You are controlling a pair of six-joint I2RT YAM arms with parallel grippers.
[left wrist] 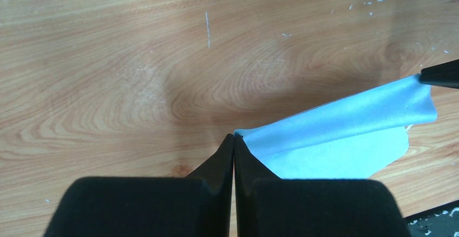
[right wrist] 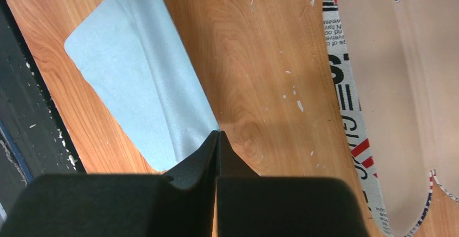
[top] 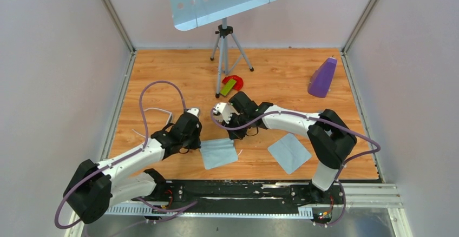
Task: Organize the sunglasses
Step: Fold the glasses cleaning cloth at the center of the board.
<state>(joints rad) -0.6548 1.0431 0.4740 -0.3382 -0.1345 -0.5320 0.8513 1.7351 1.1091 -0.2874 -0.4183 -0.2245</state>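
A light blue-grey cloth point(top: 219, 155) lies between my two grippers. My left gripper point(top: 199, 141) is shut on one corner of it, seen pinched at the fingertips in the left wrist view point(left wrist: 234, 136), where the cloth point(left wrist: 346, 129) is lifted and folded over. My right gripper point(top: 234, 137) is shut on the other far corner point(right wrist: 217, 132) of the cloth point(right wrist: 141, 74). The right gripper's black tip also shows in the left wrist view point(left wrist: 439, 74). I cannot make out the sunglasses; thin pale strands point(top: 158, 110) by the left arm are too faint to name.
An oblong pale case point(right wrist: 379, 85) with black-and-red lettering on its rim lies behind my right gripper. A second cloth point(top: 289, 152) lies under the right arm. A tripod point(top: 224, 53), a red and green item point(top: 231, 84) and a purple object point(top: 323, 77) stand farther back.
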